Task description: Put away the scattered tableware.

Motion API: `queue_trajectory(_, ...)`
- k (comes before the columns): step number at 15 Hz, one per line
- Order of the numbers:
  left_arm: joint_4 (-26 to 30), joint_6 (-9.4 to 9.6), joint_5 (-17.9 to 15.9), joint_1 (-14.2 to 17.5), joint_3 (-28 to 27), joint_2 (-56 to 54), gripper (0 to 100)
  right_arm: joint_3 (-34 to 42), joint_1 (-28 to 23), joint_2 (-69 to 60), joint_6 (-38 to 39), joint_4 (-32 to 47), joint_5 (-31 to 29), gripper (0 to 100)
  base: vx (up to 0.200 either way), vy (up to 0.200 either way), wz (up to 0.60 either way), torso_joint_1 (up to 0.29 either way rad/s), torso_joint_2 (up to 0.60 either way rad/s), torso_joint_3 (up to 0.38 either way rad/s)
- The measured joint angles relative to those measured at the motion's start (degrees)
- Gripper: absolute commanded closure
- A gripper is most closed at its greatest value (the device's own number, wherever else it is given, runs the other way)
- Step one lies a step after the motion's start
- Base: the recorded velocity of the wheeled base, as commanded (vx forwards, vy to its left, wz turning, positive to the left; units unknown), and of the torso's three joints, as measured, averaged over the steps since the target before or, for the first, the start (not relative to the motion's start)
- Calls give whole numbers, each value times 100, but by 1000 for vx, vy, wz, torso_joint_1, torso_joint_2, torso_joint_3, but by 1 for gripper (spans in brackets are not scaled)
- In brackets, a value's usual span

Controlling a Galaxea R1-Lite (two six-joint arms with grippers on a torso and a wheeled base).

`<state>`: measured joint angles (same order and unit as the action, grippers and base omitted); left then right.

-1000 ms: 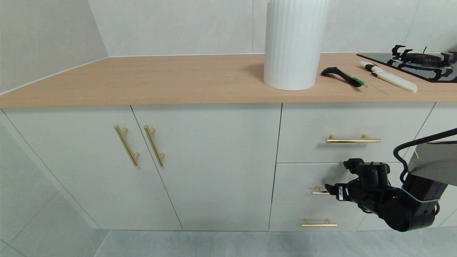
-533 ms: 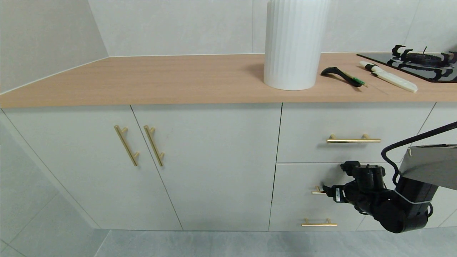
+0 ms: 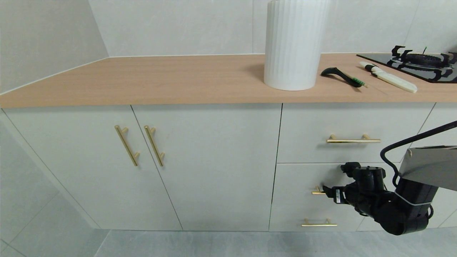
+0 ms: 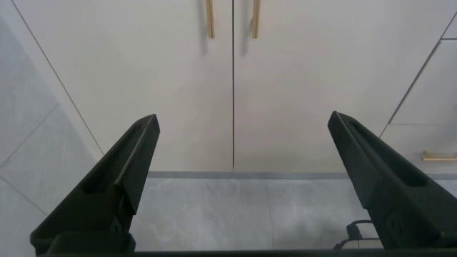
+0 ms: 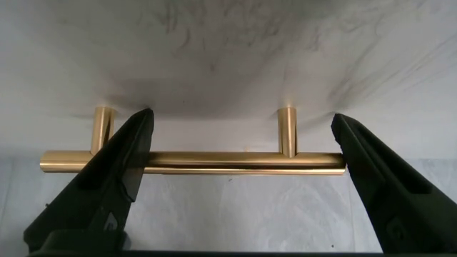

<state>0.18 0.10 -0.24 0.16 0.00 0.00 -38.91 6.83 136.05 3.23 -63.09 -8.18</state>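
Note:
On the wooden counter [image 3: 160, 78] lie a black-handled utensil [image 3: 342, 76] and a white knife [image 3: 389, 81], just right of a tall white ribbed container [image 3: 291, 44]. My right gripper [image 3: 326, 191] is low, in front of the middle drawer [image 3: 300, 178], at its brass handle [image 3: 317, 192]. In the right wrist view the handle [image 5: 214, 162] runs across the gap of the open right gripper [image 5: 240, 143], close ahead; contact cannot be told. My left gripper [image 4: 243, 121] is open and holds nothing, facing the cabinet doors [image 4: 235, 86] near the floor.
A black gas hob [image 3: 425, 62] sits at the counter's far right. The top drawer [image 3: 353, 140] and bottom drawer [image 3: 319, 224] have brass handles too. A double-door cabinet [image 3: 142, 142] stands to the left. Grey floor tiles [image 3: 214, 246] lie below.
My right arm has moved a little down, bringing the open gripper closer to the middle drawer's handle. Nothing on the counter has moved.

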Motion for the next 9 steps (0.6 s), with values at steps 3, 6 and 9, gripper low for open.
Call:
queue_trajectory(3, 0, 0, -2, 0, 0, 0, 0, 107, -7, 4, -6, 20, 4, 0, 0, 0, 0, 0, 0, 0)
queue_trajectory(6, 0, 0, 0, 0, 0, 0, 0, 267, -7, -77, -9, 44, 11, 0, 0, 0, 0, 0, 0, 0)
queue_trajectory(9, 0, 0, -2, 0, 0, 0, 0, 664, 44, -479, -28, 178, 30, 0, 0, 0, 0, 0, 0, 0)
